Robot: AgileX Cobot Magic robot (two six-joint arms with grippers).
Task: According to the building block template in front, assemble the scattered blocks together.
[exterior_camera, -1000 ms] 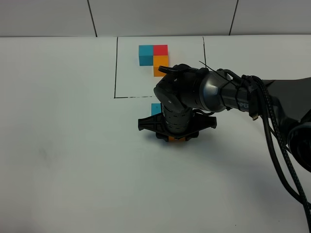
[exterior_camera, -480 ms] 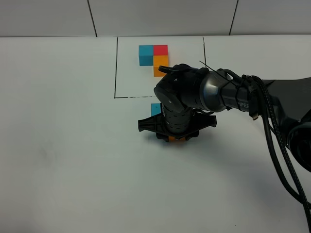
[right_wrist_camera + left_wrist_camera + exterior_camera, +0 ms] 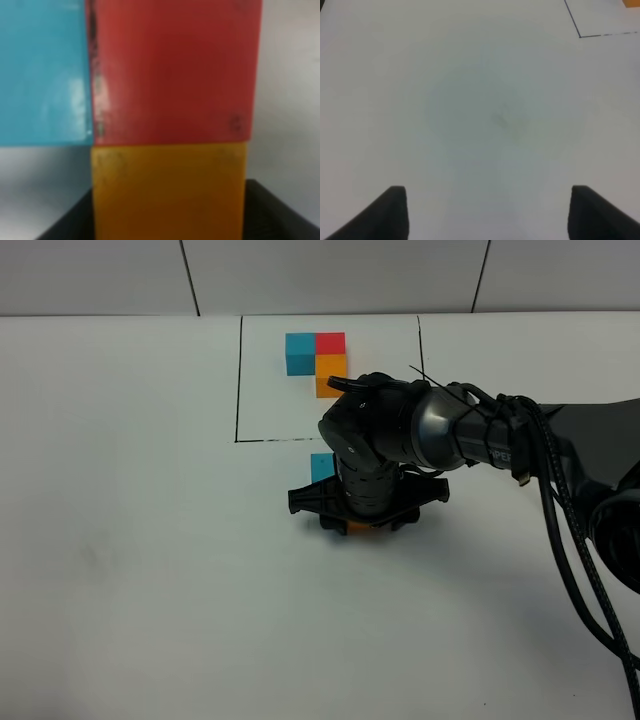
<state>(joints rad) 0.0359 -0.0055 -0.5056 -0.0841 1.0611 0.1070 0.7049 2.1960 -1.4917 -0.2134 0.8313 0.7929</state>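
- The task looks nearly finished: in the right wrist view the three scattered blocks sit pressed together, the teal-blue cube (image 3: pixel 45 70) beside the red cube (image 3: pixel 175 70), and the orange cube (image 3: pixel 167 192) below the red one, the same L shape as the building block template (image 3: pixel 317 358)
- The assembled blocks lie on the white table (image 3: pixel 130 570), just outside the black outline (image 3: pixel 240 380) that frames the template, on the side nearer the robot
- From the high camera only a corner of teal-blue and a sliver of orange show under the arm
- The right gripper (image 3: pixel 362 512) sits low over the orange cube; its jaws seem slightly apart, though I cannot tell for sure
- What seems left is lifting the arm clear
- The left gripper (image 3: pixel 487 212) hangs over bare table, jaws apart and empty
- Each cube is plain, slightly glossy and equal in size
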